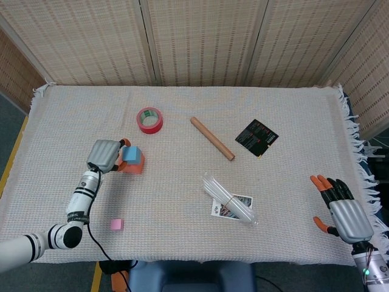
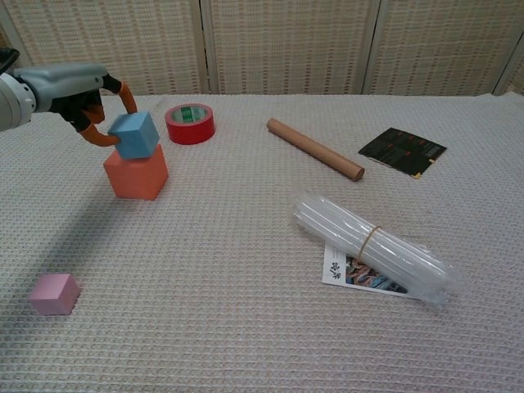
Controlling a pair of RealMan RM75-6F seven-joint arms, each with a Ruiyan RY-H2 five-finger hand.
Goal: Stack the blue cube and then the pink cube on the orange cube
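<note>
The blue cube [image 2: 134, 134] sits tilted on top of the orange cube [image 2: 137, 173], left of the table's middle; both also show in the head view, blue cube [image 1: 130, 154] over orange cube [image 1: 135, 164]. My left hand [image 2: 78, 92] [image 1: 104, 156] pinches the blue cube from its left side with orange fingertips. The small pink cube [image 2: 54, 294] [image 1: 117, 224] lies alone near the front left edge. My right hand [image 1: 344, 209] hovers at the front right edge, fingers spread, holding nothing.
A red tape roll [image 2: 190, 123] lies just behind the cubes. A cardboard tube [image 2: 314, 148], a black packet [image 2: 403, 151] and a plastic-wrapped bundle [image 2: 372, 247] on a printed card [image 2: 354, 274] occupy the middle and right of the cloth-covered table [image 2: 213, 327].
</note>
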